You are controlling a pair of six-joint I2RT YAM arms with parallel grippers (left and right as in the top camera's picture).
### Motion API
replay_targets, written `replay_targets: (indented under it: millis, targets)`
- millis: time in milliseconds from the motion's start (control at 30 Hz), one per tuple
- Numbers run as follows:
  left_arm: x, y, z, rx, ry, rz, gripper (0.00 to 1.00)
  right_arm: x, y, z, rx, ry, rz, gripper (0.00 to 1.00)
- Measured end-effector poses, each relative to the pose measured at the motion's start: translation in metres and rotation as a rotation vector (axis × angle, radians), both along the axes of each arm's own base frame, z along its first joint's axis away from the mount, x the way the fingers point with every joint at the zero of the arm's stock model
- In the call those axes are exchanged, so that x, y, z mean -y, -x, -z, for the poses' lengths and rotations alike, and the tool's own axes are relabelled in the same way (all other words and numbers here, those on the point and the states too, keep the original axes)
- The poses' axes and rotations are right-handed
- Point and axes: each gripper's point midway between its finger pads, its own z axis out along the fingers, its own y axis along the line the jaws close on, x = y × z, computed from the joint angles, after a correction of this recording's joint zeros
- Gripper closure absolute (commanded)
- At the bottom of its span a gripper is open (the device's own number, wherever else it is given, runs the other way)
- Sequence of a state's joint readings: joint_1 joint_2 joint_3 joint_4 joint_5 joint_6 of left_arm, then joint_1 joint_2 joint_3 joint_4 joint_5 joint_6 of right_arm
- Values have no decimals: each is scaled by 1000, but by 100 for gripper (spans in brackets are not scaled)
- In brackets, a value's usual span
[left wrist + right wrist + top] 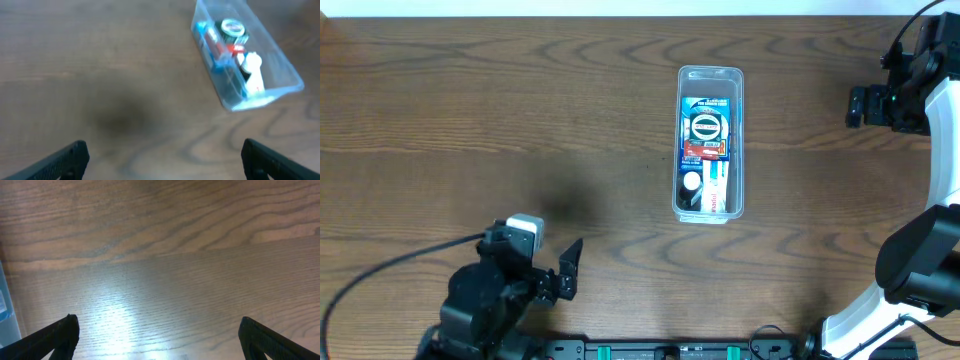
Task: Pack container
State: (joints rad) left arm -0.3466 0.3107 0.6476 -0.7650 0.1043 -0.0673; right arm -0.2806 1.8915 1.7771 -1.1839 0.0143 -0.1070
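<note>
The container is a long clear plastic bin on the wooden table, right of centre. Inside lie a blue packet with a round label, a red item and a white and blue packet. It also shows in the left wrist view, top right, with the same items in it. My left gripper is open and empty near the front left, well away from the bin. My right gripper is open and empty at the far right edge. In the right wrist view a sliver of the bin shows at the left edge.
Brown wood-grain table fills all views. The right arm's white base stands at the front right corner. A black cable runs from the left arm toward the front left.
</note>
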Motion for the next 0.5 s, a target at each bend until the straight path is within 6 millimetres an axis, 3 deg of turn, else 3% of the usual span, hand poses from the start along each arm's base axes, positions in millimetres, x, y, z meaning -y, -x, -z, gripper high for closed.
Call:
replay_targets:
  millis: [167,367,500]
  targets:
    - [1,-3,5,138,-9,57,2,0,0,0,0,0,0,1]
    - [-8,-7,22,131,-17,20,2,0,0,0,0,0,0,1]
    - [-12,-11,19,158,-11,-2,2,0,0,0,0,0,0,1]
